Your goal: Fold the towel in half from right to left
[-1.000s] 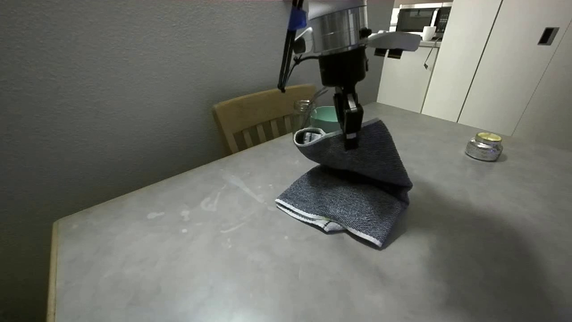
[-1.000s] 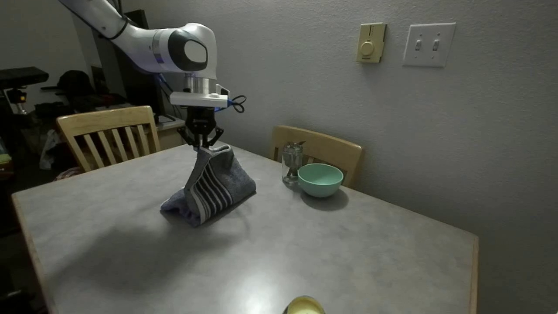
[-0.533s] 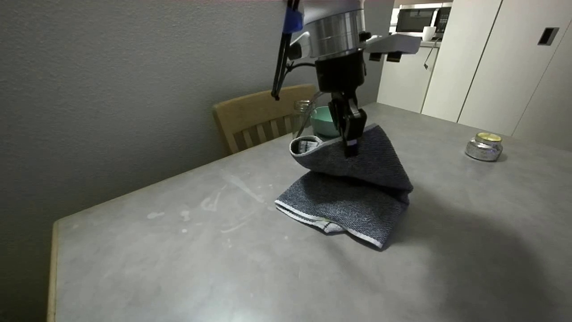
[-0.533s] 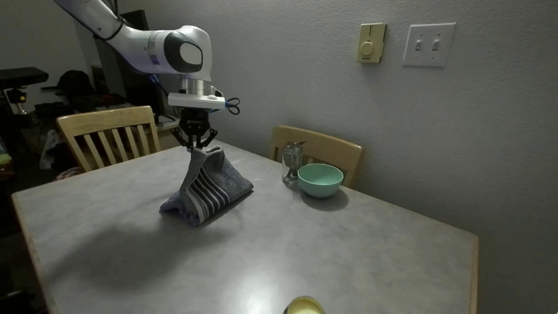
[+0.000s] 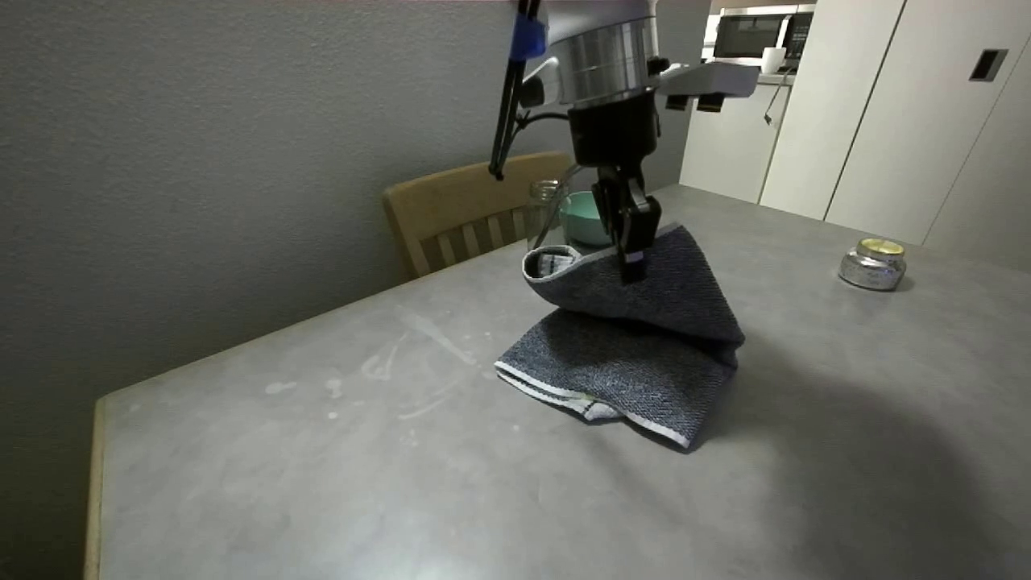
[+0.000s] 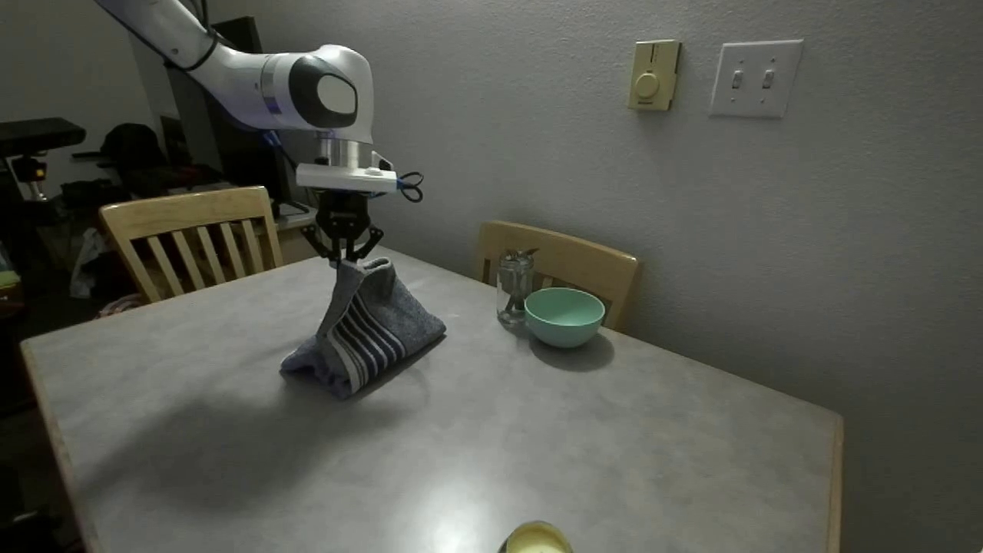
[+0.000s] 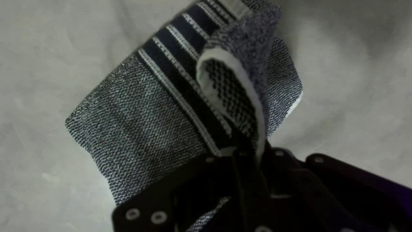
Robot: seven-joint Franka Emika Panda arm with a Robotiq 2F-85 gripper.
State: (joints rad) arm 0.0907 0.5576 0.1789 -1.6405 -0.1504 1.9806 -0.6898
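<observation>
Grey-blue cloth, one towel [image 6: 365,330], on the grey worktop [image 6: 653,430], in from the corner between wall-side edge and end edge, apart from both. Folded into a lower layer lying flat and an upper layer raised, with a gap between; pale edge band curled into one loop at the grip, several pale stripes on one face. Above, pointing down, one gripper [image 6: 343,259] with two fingers [image 5: 635,225] pinched nearly together, towel edge caught between the tips.

Near the wall-side edge, one green bowl [image 6: 564,319] and, just beside, one glass jar [image 6: 513,286] with utensils [image 6: 513,301], too small to count. Well in from that edge, one silver jar [image 5: 872,269] with a yellow top. Beyond the worktop, two wooden chairs [image 6: 192,209], one at the end edge, one at the wall-side edge.

Against one second earlier, a slight drop of gripper and upper layer, with a small shift toward the end edge. Against half a second earlier, alike to the eye; bowl, jars and chairs in the same places throughout.
</observation>
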